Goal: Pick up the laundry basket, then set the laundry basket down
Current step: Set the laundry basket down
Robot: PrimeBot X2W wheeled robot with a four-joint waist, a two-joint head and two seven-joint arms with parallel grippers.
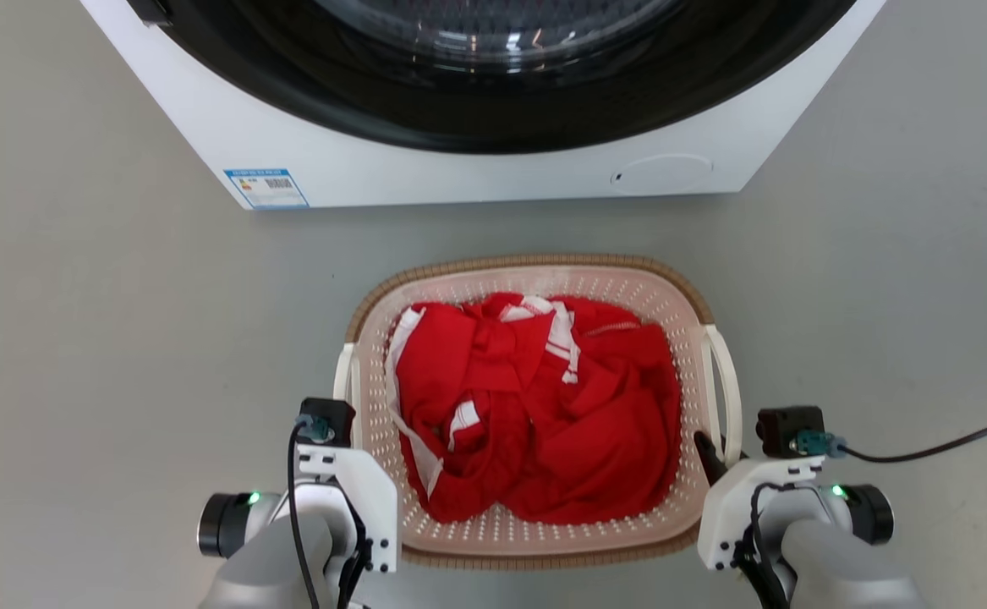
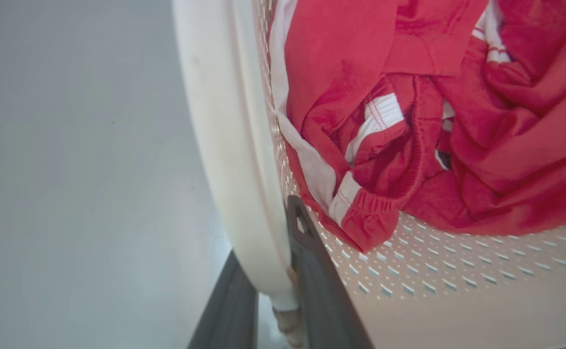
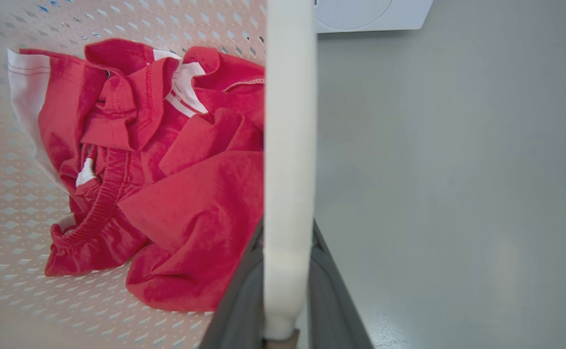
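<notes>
Pick-up step, by my reading: your left gripper point(image 2: 266, 242) and right gripper point(image 3: 287, 232) are clamped nearly closed on the laundry basket's point(image 1: 535, 264) 2 handles point(image 2: 224, 145); raise both evenly.

Matt perforated plastic laundry basket point(image 1: 535, 264), red cloth point(image 1: 544, 406), smooth floor point(image 1: 79, 338)

1. Forearms point(image 1: 273, 562) — smooth pale grey, with black round end caps point(image 1: 216, 524) and green lights point(image 1: 252, 497).
2. Wrist brackets point(image 1: 362, 499) — white, carrying black camera blocks point(image 1: 328, 420), teal plugs point(image 1: 813, 442), black cables point(image 1: 941, 447).
3. Fingers point(image 2: 321, 291): flat, dark grey.
</notes>
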